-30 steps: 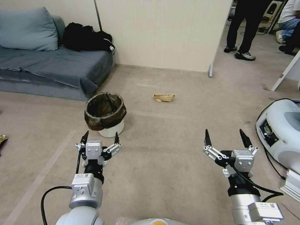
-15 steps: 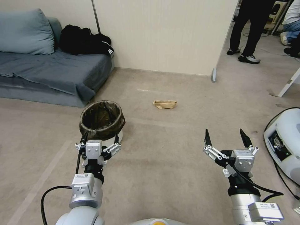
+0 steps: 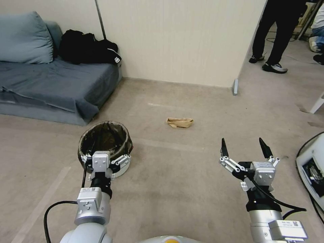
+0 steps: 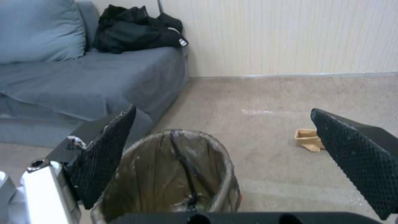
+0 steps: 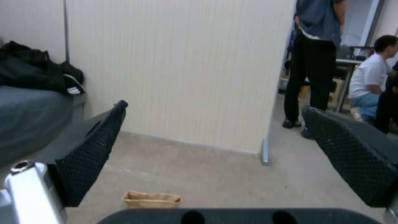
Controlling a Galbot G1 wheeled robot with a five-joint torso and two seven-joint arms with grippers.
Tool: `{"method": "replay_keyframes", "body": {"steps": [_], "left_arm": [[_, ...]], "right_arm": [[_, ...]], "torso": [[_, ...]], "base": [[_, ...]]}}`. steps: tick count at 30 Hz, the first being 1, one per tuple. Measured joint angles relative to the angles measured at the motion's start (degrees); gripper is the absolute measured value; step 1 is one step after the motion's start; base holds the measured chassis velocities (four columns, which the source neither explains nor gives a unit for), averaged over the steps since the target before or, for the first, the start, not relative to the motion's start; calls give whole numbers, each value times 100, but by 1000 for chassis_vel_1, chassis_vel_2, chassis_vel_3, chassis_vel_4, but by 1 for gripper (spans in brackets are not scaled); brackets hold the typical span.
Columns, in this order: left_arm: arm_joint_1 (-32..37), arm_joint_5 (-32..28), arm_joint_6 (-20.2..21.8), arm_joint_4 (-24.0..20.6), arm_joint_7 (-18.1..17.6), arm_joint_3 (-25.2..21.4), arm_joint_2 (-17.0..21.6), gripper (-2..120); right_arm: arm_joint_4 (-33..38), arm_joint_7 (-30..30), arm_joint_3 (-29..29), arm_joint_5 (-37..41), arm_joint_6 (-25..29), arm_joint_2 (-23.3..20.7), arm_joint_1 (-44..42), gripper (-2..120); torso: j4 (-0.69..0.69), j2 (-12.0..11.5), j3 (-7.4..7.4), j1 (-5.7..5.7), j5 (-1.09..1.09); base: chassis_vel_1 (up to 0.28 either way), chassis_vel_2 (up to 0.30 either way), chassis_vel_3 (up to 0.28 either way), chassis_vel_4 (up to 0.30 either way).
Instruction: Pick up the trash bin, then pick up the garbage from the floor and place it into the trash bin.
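Left claw [image 3: 107,156] gaping wide, holding nothing, at the near rim of my trash bin [image 3: 101,135] on the floor; right claw [image 3: 245,148] equally open, empty. Crumpled brown paper bag [image 3: 180,122] lies beyond.

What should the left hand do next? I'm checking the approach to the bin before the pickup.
Probably ease the left hand a little further forward and down so its open fingers straddle the near rim of the trash bin, then close. The bin stands upright just beyond the fingertips and is not yet gripped. The right hand hangs open over bare floor, and the brown paper bag lies further off.
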Motion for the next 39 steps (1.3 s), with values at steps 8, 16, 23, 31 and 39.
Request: {"method": "replay_keyframes", "body": {"steps": [8,16,23,31,39], "left_arm": [[13,-8,2,-28,-8,0,20,100],[-67,-171,48,-102,-14,-130,19,100],[-1023,-1259,691,-88,-264,-1228,60,100],[-1997,-2525,1295,478,-876,-2372,487,100],[-2891,-3393,1591,1540,-1403,-2548,844,100]], "right_arm": [[-11,-11,-1,-37,73,0,-10,100],[-63,28,0,-84,92,0,-13,100],[-83,49,5,-126,93,0,7,100],[-167,39,-8,-188,103,0,9,100],[-259,24,2,-255,108,0,27,100]], "torso": [[0,0,-1,-1,1],[0,0,-1,0,1],[-1,0,-1,-1,1],[0,0,-1,-1,1],[0,0,-1,-1,0]], "base": [[-5,6,7,-3],[0,0,0,0],[0,0,0,0],[0,0,0,0],[0,0,0,0]]}}
